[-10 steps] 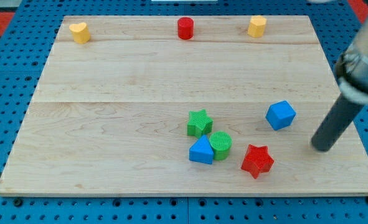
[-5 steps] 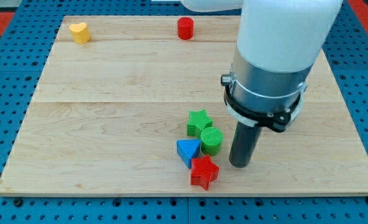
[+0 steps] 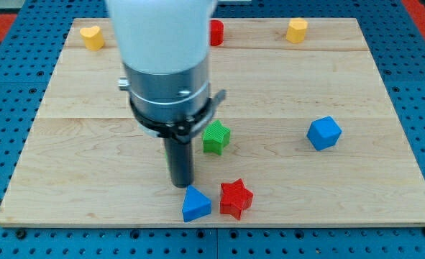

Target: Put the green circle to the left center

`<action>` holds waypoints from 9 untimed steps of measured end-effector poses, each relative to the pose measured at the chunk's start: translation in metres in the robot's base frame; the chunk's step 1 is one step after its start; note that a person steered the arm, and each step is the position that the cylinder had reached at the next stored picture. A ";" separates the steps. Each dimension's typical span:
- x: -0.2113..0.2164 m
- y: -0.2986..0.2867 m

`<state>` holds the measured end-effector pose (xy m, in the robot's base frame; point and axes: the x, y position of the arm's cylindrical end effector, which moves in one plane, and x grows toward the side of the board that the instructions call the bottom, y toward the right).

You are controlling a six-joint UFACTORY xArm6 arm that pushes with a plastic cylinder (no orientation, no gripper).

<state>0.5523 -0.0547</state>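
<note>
Tip mid-board, green circle hidden.
No claw on this rig. My tip (image 3: pixel 181 184) sits above blue triangle (image 3: pixel 195 204), left of green star (image 3: pixel 215 137); circle prob behind rod. Push steadily left, w/ contact centred.

The wooden board (image 3: pixel 90 144) carries yellow, red, blue and green blocks (two near the bottom edge sit close together).

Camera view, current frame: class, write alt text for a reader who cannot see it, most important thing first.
A large arm's dark rod stands on a wooden board, my tip just above a blue triangle, with a red star beside it and a green star to the rod's right. No green circle shows. A blue cube sits right; yellow blocks and a red cylinder line the top.
</note>
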 end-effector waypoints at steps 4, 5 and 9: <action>-0.113 0.002; -0.124 0.023; -0.160 -0.101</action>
<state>0.3923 -0.1557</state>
